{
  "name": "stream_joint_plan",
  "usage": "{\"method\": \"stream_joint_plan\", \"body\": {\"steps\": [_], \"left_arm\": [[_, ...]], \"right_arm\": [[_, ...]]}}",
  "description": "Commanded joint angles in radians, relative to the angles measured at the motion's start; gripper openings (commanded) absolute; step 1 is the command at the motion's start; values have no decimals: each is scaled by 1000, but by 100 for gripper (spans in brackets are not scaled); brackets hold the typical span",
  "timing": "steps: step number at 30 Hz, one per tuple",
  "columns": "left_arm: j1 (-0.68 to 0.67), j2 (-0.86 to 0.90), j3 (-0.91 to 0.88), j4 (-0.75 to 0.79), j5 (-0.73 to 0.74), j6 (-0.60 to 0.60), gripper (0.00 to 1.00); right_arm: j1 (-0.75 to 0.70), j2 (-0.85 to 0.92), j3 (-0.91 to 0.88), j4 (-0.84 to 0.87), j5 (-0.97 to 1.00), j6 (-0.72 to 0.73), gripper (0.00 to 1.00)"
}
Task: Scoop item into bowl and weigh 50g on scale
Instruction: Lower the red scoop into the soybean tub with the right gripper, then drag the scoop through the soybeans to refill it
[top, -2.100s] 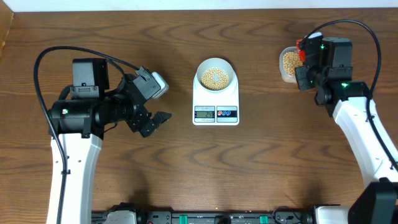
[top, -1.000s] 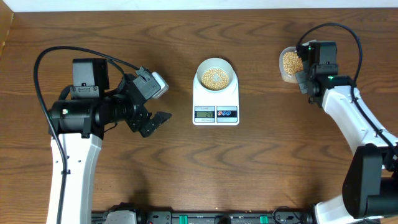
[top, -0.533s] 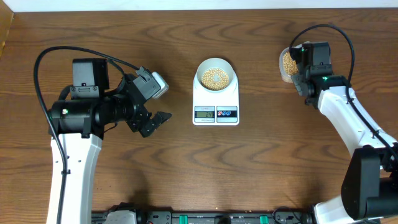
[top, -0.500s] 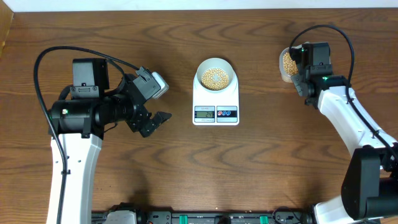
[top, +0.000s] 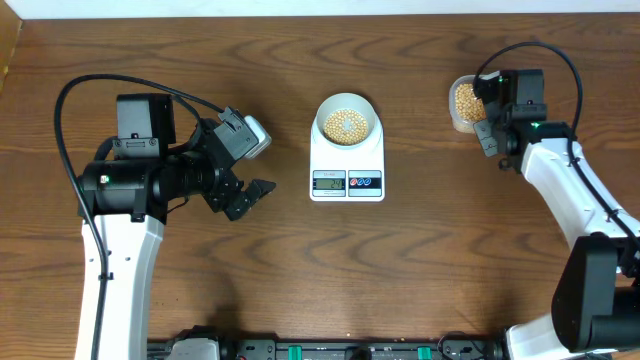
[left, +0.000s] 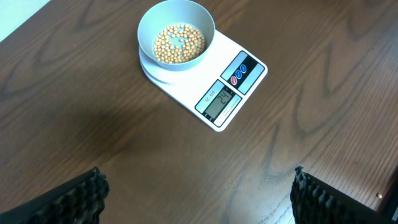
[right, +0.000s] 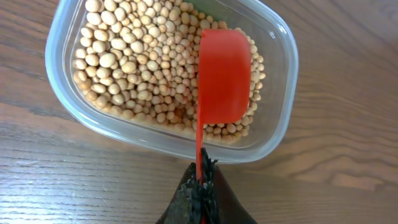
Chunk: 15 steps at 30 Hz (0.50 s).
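The pale bowl sits on the white scale at the table's middle and holds tan beans; bowl and scale also show in the left wrist view. My right gripper is shut on the handle of a red scoop, whose cup hangs on its side over the beans in the clear tub. In the overhead view the right gripper is at the tub, far right. My left gripper is open and empty, left of the scale.
The table's far edge and a white wall strip run along the top. A black cable loops above the right arm. Bare wood lies in front of the scale.
The right arm shifted slightly right and back over the tub, after swinging in from the right. The left arm, bowl and scale have not moved.
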Motion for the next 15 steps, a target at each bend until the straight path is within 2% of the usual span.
{"method": "stream_joint_plan", "body": {"steps": [1, 6, 15], "left_arm": [[4, 7, 14, -5, -5, -9, 96], [4, 8, 14, -5, -5, -8, 96], [4, 7, 14, -5, -5, -8, 96]], "right_arm": [[-7, -8, 2, -5, -36, 18, 1], [-7, 9, 2, -11, -48, 39, 1], [-7, 12, 2, -23, -238, 116, 1]]}}
